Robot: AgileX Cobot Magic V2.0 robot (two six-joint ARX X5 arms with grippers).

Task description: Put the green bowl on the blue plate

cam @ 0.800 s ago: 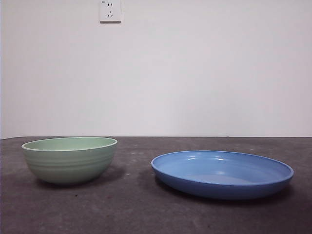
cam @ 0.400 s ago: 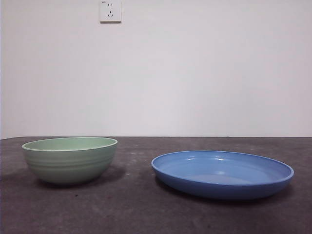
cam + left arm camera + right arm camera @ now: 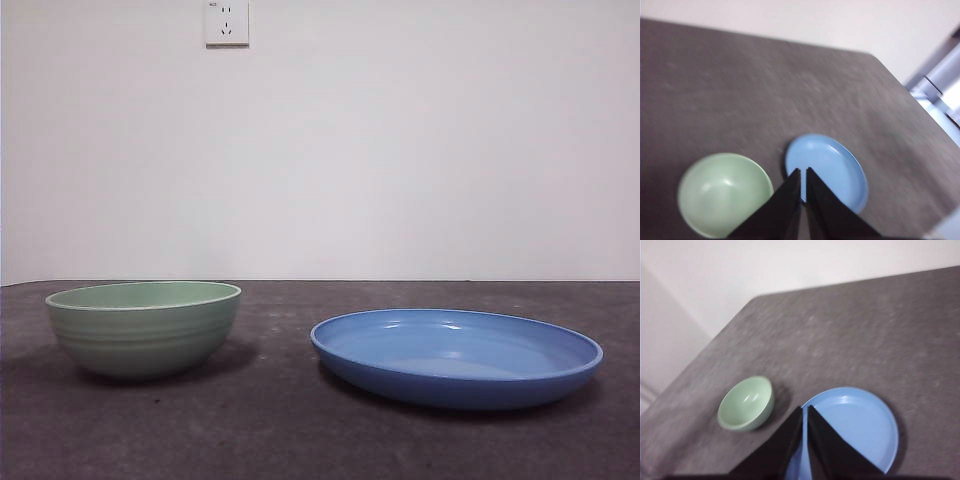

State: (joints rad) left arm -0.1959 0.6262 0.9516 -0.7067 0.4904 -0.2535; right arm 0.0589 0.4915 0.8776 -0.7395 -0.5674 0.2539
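Green bowl point(image 3: 144, 327): pale mint-green, round, faint horizontal ridges on the outer wall, lighter rim; stands upright on the table at the left of the front view; empty inside in both wrist views; nothing touches it
Blue plate point(image 3: 456, 357): wide, shallow, glossy medium-blue, raised sloping rim; lies flat on the table at the right of the front view; wider and lower than the bowl; nothing lies in it
Bowl to plate: side by side, near each other but apart, a strip of bare table between them; the bowl is not on the plate
Table point(image 3: 280, 430): dark grey, mottled surface; carries both dishes; its far edge meets the wall
Wall point(image 3: 400, 150): plain white, behind the table
Socket point(image 3: 226, 21): white wall outlet, high on the wall, above the bowl's side of the table
Left gripper point(image 3: 803, 171): high above the table, looking down on both dishes; two black jaws pressed together with only a thin slit between them; holds nothing; its tips fall over the left part of the plate in the picture
Right gripper point(image 3: 804, 410): also high above the table, clear of both dishes; black jaws closed tip to tip, a thin line between them; holds nothing; its tips overlap the plate's left rim in the picture
Front view, arms: neither arm shows
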